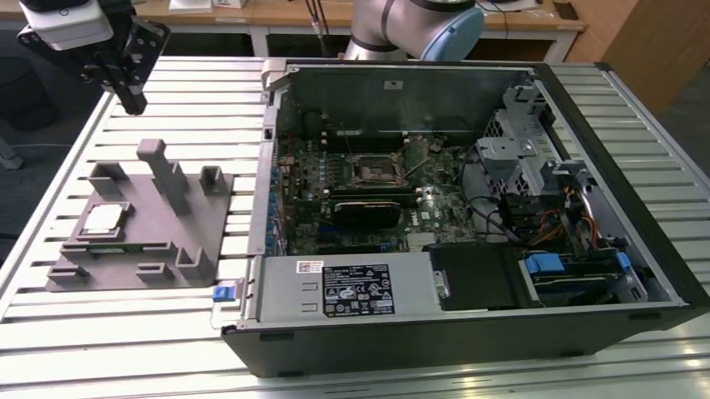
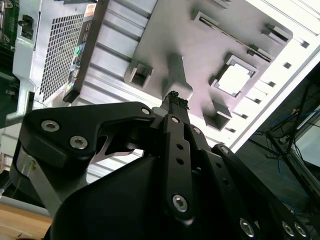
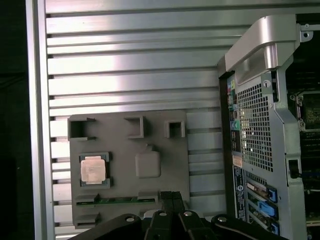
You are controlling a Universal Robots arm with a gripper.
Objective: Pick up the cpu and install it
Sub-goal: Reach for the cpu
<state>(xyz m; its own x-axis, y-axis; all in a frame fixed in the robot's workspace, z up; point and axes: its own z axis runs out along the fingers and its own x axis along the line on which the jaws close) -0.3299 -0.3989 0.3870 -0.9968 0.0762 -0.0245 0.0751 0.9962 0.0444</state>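
Cpu (image 3: 93, 170) seated near grey holder's (image 3: 120, 150) edge; judged light, stiff, fragile: take opposite edges. Gripper (image 3: 172, 196) closed, empty, overhead.

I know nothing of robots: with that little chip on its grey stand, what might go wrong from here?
The chip lies low in the grey stand beside tall posts; the gripper might knock one coming down.
The chip is thin and flat, so a grip could slip or tilt it.
The socket sits deep inside the open computer among other parts; a crooked placement could damage it.
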